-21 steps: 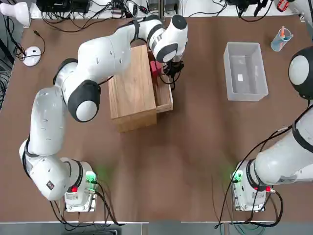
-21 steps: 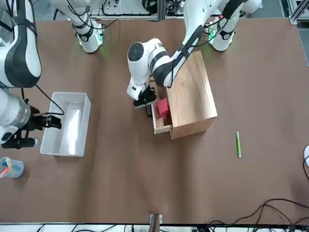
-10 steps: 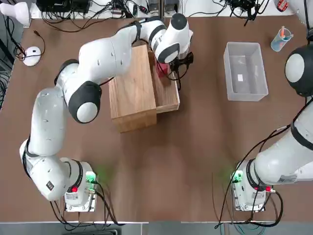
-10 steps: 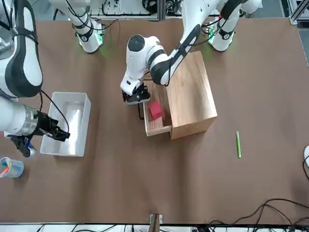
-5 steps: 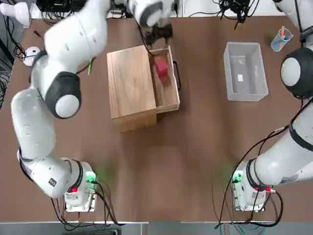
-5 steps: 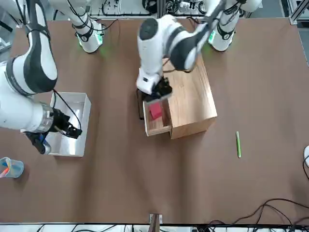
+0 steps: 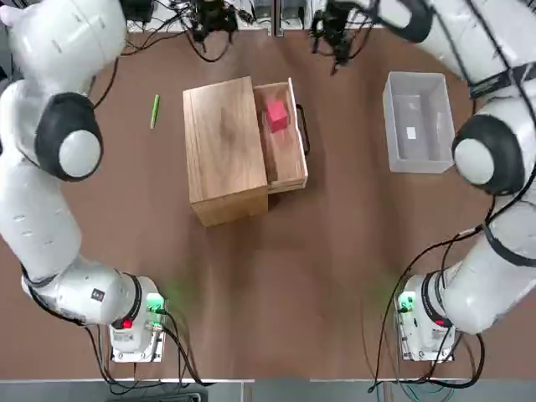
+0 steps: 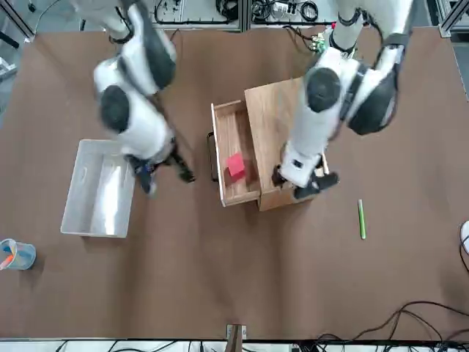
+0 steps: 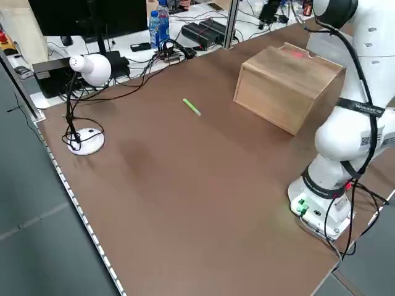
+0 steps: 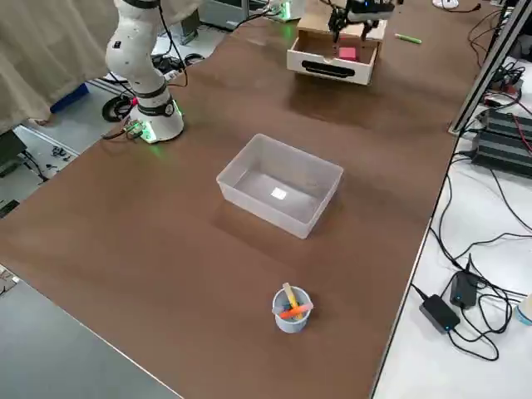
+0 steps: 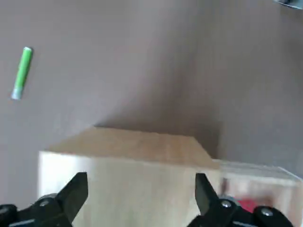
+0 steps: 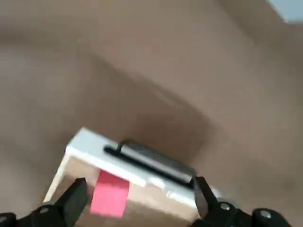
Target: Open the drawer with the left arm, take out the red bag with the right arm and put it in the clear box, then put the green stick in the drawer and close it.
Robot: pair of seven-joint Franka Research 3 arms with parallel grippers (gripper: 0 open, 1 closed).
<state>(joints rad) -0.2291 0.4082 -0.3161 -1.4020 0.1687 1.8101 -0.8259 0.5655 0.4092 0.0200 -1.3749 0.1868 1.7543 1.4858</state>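
Observation:
The light-wood cabinet (image 7: 224,151) stands mid-table with its drawer (image 7: 283,159) pulled out toward the clear box (image 7: 419,124). The red bag (image 7: 277,115) lies in the drawer's far end, behind the black handle (image 7: 303,130). The green stick (image 7: 155,110) lies on the table on the cabinet's other side. My left gripper (image 8: 302,180) hovers high over the cabinet top, open and empty (image 11: 140,189). My right gripper (image 8: 163,174) hangs between the clear box and the drawer, also open and empty (image 12: 137,191), with the drawer front and red bag (image 12: 110,194) below it.
A blue cup (image 7: 481,67) with pens stands at the far right corner beyond the clear box. Cables and power gear line the table's far edge. A white lamp (image 9: 86,68) stands off the left side. Bare brown tabletop lies in front of the cabinet.
The drawer has been pulled open. My left gripper has let go of the handle and lifted away over the cabinet. My right arm has swung from the clear box toward the drawer.

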